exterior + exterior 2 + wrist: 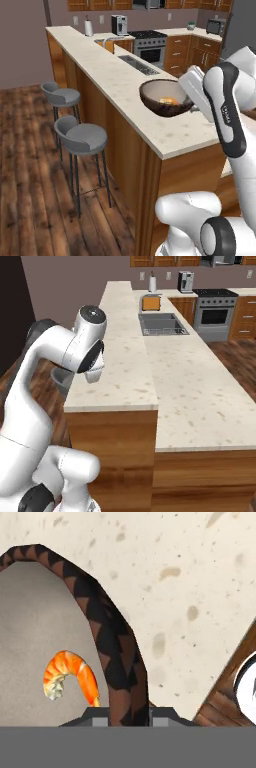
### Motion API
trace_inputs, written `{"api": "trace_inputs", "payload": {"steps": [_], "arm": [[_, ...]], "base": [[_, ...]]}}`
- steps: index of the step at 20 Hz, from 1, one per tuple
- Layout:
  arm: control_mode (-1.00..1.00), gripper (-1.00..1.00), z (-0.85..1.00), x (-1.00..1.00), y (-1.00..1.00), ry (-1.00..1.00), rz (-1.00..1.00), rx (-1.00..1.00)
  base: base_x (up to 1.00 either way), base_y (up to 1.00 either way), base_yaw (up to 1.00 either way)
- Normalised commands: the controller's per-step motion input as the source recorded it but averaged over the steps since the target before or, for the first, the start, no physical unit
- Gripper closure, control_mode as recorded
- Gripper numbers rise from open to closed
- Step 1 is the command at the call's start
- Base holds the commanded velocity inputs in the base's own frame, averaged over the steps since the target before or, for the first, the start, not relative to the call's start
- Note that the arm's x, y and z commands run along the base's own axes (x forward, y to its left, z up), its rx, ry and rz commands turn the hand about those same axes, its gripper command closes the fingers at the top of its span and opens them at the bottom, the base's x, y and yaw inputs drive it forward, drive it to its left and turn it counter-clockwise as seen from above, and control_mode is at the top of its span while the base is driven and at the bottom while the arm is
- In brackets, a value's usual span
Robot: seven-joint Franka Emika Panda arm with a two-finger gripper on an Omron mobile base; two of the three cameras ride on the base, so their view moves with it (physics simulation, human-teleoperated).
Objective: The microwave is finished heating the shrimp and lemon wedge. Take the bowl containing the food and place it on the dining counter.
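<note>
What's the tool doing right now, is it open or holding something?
Tool: shut on the rim of the bowl, above the dining counter.

One bowl (pixel 166 97) holding one shrimp (pixel 69 677), on one counter (pixel 105 70); two stools (pixel 82 137) alongside; one sink (pixel 162 324); perhaps a second food piece, too blurred to count.

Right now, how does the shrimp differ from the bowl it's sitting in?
The shrimp is tiny, while the bowl is far larger and holds it. The shrimp is bright orange with a pale underside; the bowl is dark brown outside and beige inside. The shrimp is a curled crescent, the bowl round and open. The shrimp lies loose inside, while the end effector is shut on the bowl's rim. Both are above the dining counter.
</note>
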Motion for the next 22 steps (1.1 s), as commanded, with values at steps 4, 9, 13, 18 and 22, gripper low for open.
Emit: {"api": "trace_inputs", "payload": {"steps": [4,9,13,18,22], "arm": [[-1.0,1.0,0.0,1.0,-0.06,0.36,-0.11,0.0],[-1.0,1.0,-0.52,0.97,0.0,0.11,-0.14,-0.02],[-1.0,1.0,-0.71,0.92,0.0,-0.03,-0.11,0.0],[-1.0,1.0,-0.44,1.0,0.0,-0.09,-0.11,0.0],[-1.0,1.0,-0.29,1.0,0.13,-0.1,-0.11,0.0]], "base": [[0.0,0.0,0.0],[0.0,0.0,0.0],[0.0,0.0,0.0],[0.0,0.0,0.0],[0.0,0.0,0.0]]}}
